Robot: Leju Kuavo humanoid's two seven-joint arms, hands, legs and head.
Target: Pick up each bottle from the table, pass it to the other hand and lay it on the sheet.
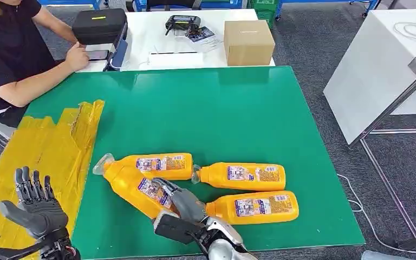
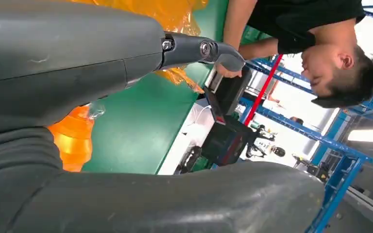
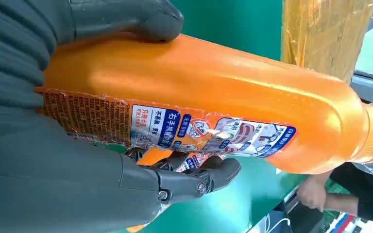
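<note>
Four orange bottles lie near the green desk's front edge, with lots of open room behind. The right hand wraps its fingers around one bottle. The left hand is up over the yellow sheet, fingers spread and holding nothing.

Wide bare green mat beyond the four orange bottles, open for passing. Crowded near the front edge: bottles lying touching or just beside one another, right hand wrapped around one. Over the yellow sheet, left hand spread, holding nothing; person's arm at the far left corner; cardboard box behind the mat.
</note>
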